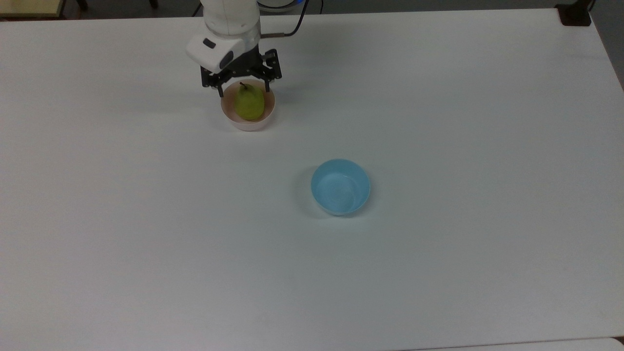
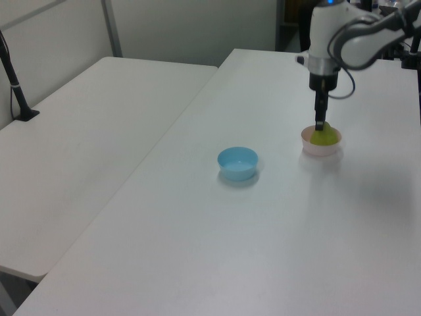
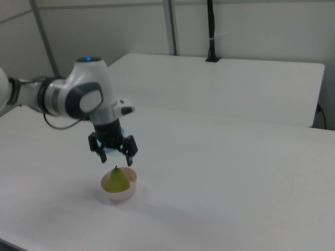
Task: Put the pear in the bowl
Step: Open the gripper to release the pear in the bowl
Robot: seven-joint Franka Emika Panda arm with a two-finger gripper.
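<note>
The yellow-green pear [image 1: 249,102] [image 2: 323,136] [image 3: 118,180] lies inside the pale pink bowl [image 1: 239,121] [image 2: 310,149] [image 3: 124,196], its dark stem pointing toward the arm. My gripper [image 1: 242,89] [image 2: 320,124] [image 3: 115,159] hangs just above the pear's stem end, open, its fingers spread wider than the pear and holding nothing. There is a visible gap between the fingertips and the fruit in the right view.
A light blue bowl [image 1: 341,186] [image 2: 237,162] stands alone near the middle of the white table [image 1: 438,122]. A second white table [image 2: 85,125] adjoins it, with a black post [image 2: 16,85] [image 3: 211,31] clamped to its far edge.
</note>
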